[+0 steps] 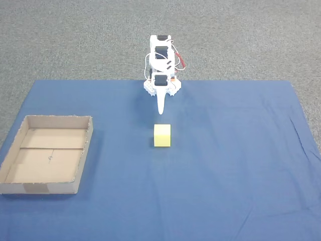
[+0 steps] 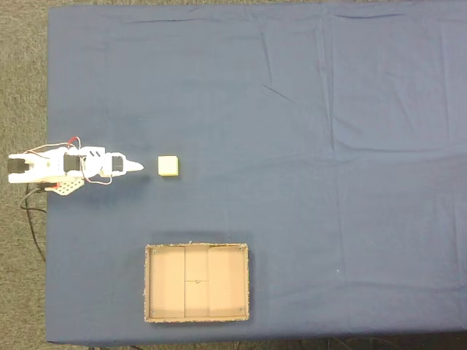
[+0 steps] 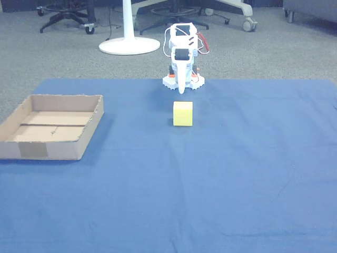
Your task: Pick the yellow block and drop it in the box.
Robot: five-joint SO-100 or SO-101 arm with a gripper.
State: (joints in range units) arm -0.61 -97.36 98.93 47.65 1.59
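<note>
The yellow block (image 1: 162, 135) (image 2: 168, 166) (image 3: 182, 114) sits on the blue cloth a short way in front of my folded white arm. My gripper (image 1: 161, 110) (image 2: 137, 167) (image 3: 181, 90) points toward the block, its fingers closed into a single tip, a small gap short of it and holding nothing. The box (image 1: 80, 165) (image 2: 150, 284) (image 3: 63, 149) is a shallow cardboard tray with an empty floor, lying at the left in a fixed view and in the other view, with a tape patch on its near wall.
The blue cloth (image 1: 235, 165) covers the table, grey carpet around it. Behind the arm in the other view stand a white round pedestal base (image 3: 129, 45) and office chair wheels. Red and black cables (image 2: 33, 204) trail from the arm's base.
</note>
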